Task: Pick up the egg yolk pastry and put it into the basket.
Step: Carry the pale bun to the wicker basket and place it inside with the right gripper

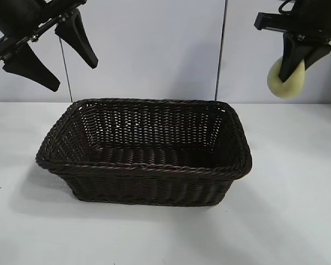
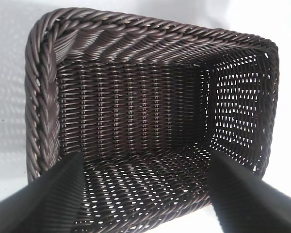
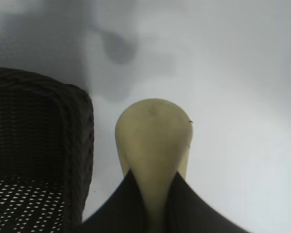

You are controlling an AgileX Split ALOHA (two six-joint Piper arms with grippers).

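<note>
A: Start on the left. What is the left gripper (image 1: 51,54) doing?

B: It hangs high at the far left, above the table (image 1: 298,221), fingers spread wide with nothing between them. Its wrist camera looks down into the basket (image 2: 150,41), which holds nothing yet.

A: And in the middle?

B: The basket (image 1: 146,168) sits on the table, long side toward the near edge, its braided rim unbroken all round and its dark floor bare.

A: Then the right side.

B: The right gripper (image 1: 294,65) is up high at the far right, pinching the egg yolk pastry (image 1: 287,81). The pale dome hangs from the fingertips, well clear of the table and off to the right of the basket's right wall. The right wrist view shows the pastry (image 3: 153,145) squeezed between the two dark fingers (image 3: 121,208), with the basket's corner (image 3: 72,126) just beside it.

A: So how should the carry go?

B: I'd judge it needs to travel left at this height until the pastry is over the open middle, not the rim. Then lower inside the walls before letting go, so the rounded lump doesn't bounce or roll out. Keep the squeeze steady but gentle; it looks soft.
</note>
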